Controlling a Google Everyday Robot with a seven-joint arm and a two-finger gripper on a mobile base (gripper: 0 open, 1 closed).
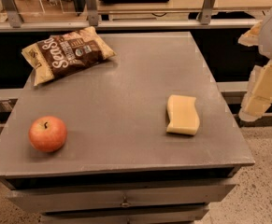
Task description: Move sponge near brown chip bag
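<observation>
Apple [47, 134] sits front-left; sponge [182, 115] lies left of the gripper [261, 95], which is open.

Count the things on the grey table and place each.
3. The brown chip bag lies back left, the apple front left, the sponge front right. None seems hidden. The gripper hangs beyond the table's right edge.

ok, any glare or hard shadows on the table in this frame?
Camera view: warm, dim light, no hard glare on the grey table; soft, short shadows hug the apple, the sponge and the brown chip bag; the hand hangs at the right edge, beside the table, partly cropped.
</observation>
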